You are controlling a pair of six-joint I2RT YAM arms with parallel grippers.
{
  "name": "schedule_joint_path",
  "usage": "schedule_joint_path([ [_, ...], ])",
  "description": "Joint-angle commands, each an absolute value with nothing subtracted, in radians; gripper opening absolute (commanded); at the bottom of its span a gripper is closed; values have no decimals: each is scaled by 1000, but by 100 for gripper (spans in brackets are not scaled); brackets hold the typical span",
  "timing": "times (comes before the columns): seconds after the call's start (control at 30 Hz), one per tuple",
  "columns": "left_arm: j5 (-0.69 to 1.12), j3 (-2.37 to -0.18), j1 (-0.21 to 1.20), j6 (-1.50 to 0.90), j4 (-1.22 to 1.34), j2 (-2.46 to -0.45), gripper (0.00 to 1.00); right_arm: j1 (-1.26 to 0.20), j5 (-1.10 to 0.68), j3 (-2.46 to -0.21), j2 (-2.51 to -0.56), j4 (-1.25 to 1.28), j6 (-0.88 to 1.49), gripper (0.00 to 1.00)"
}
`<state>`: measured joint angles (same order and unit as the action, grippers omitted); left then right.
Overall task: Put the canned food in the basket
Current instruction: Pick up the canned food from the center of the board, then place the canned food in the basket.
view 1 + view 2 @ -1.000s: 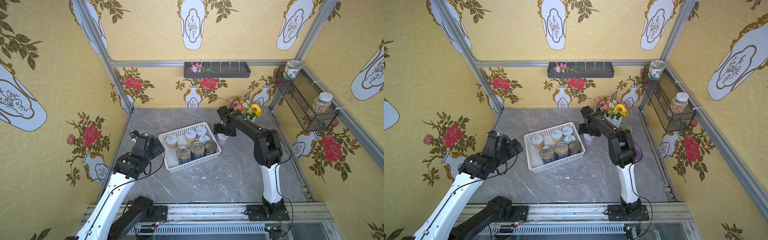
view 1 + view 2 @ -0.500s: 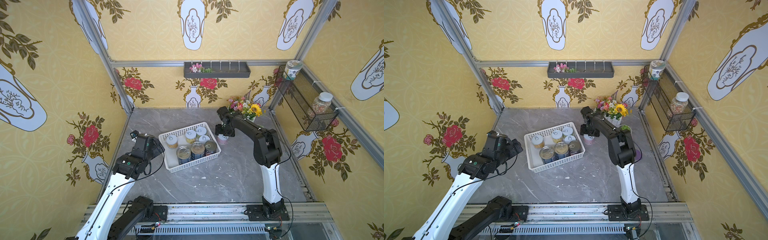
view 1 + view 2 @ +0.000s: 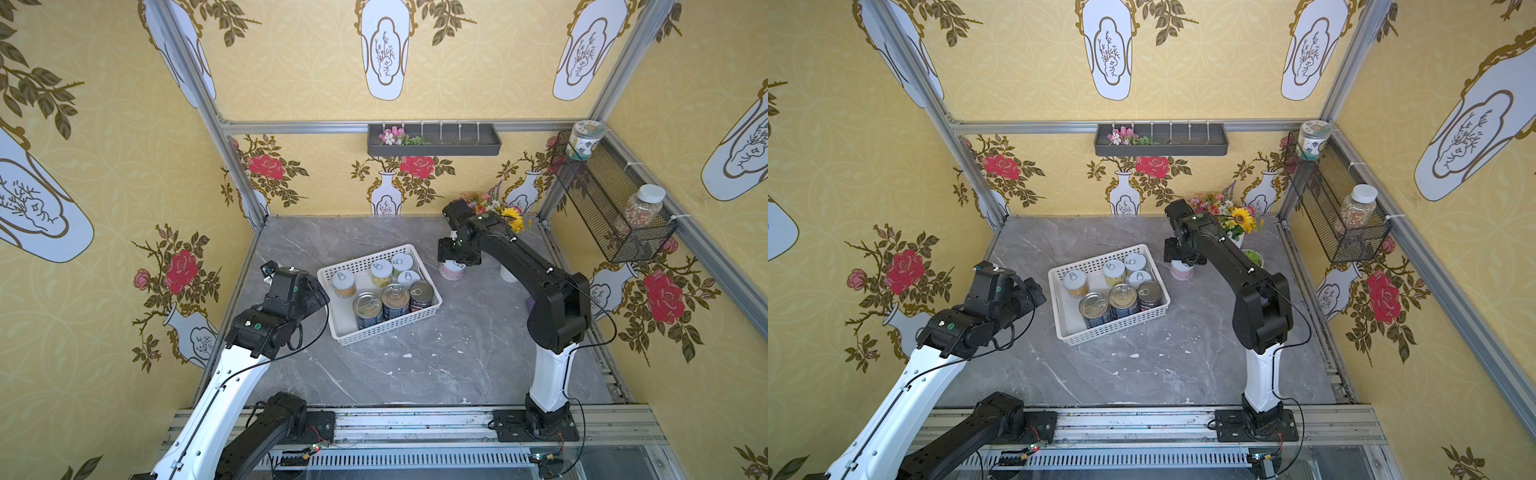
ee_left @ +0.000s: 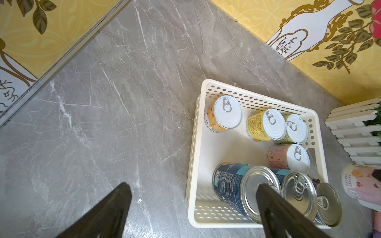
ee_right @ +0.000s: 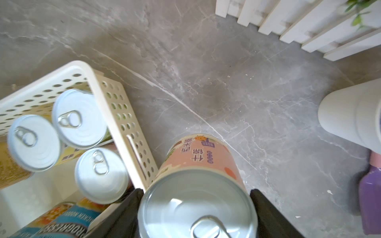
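Now, right tool [image 5: 196, 195]: clamped on pink can [image 5: 198, 160]
Left tool [image 4: 192, 186]: apart, empty
Risk: can clips basket [image 5: 92, 76] rim, tips

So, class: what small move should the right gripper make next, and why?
Probably keep lifting the pink can straight up: the right gripper seems closed on it, yet it hangs in the air outside the basket, whose wall it must clear.

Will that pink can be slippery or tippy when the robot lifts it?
Probably stiff: the pink can looks like metal, so the right hand squeezing its sides shouldn't squash it. Its smooth label might slip a bit. It's round, so if it tipped over on the table it would likely roll.
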<state>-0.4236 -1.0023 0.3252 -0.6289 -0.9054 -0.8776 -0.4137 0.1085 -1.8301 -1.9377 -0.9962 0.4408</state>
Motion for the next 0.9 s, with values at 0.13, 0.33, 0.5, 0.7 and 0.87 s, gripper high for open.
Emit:
schedule_joint_path([
  [0.13,-434,-997,325,-630,-899,-877,100,-552,189,-1912,-1831,-1061,439,77],
  [0.33,-446,-1001,324,-636,-906,-879,100,-712,240,-2020,-1831,-1109,466,76],
  [0.5,-481,-1006,324,-653,-922,-853,100,-818,257,-2086,-1875,-1116,485,76],
  [0.7,-521,-1008,318,-679,-934,-807,100,-945,265,-2150,-1939,-1103,499,76],
  [0.87,-523,-1012,289,-683,-936,-791,100,-1048,271,-2210,-1994,-1081,504,76],
])
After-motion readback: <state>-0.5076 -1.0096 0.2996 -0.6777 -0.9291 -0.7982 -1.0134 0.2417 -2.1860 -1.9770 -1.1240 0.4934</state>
